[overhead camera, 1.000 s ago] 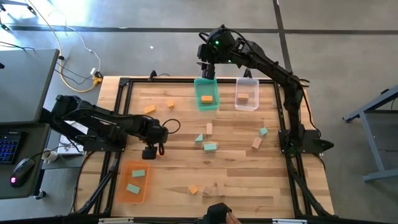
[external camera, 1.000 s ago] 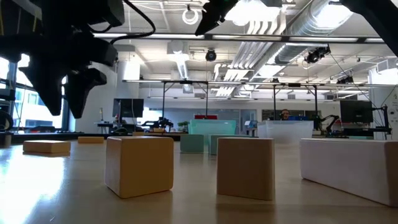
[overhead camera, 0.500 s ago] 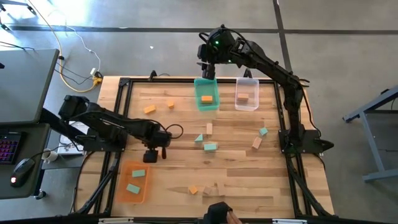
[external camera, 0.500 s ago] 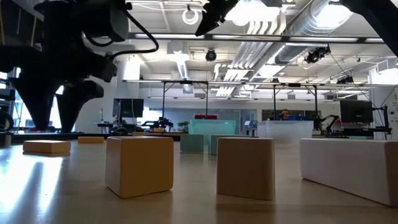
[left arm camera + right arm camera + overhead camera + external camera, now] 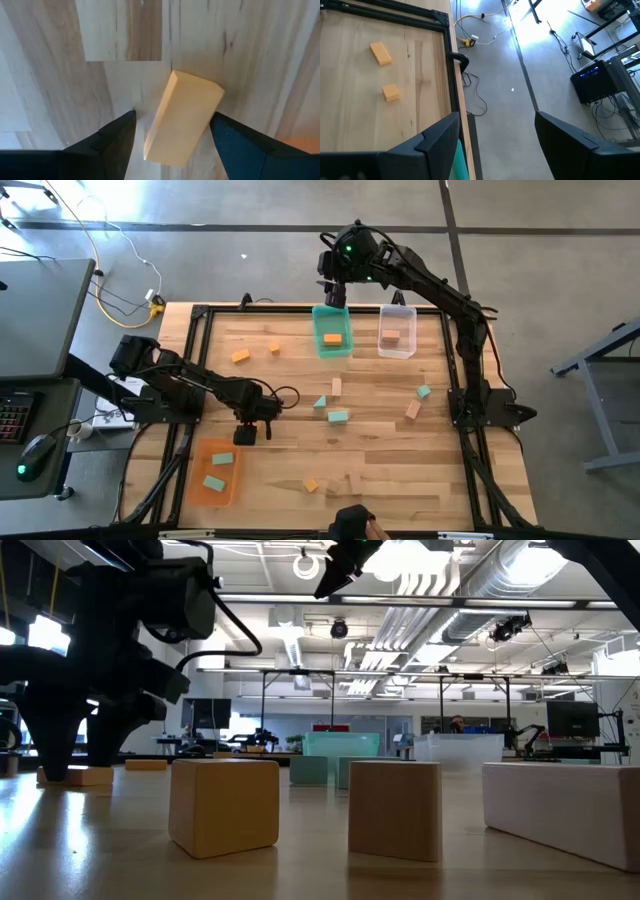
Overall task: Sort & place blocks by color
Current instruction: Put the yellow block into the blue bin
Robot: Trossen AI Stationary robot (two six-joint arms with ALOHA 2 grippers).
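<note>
Over the table's (image 5: 380, 480) left-centre, you are seeing the left gripper (image 5: 172, 132) dropping lower vs. a sec ago, jaws apart, straddling an orange block (image 5: 183, 119); grasp approx. imminent. Right gripper (image 5: 492, 135), open, is hovering by teal bin (image 5: 333, 332).

Pale wood bench (image 5: 60, 110), planked, smooth with satin sheen. Orange block (image 5: 182, 120) of plain matt wood. Glossy teal plastic bin (image 5: 333, 340); clear plastic bin (image 5: 397, 345); dark metal frame (image 5: 200, 313).
</note>
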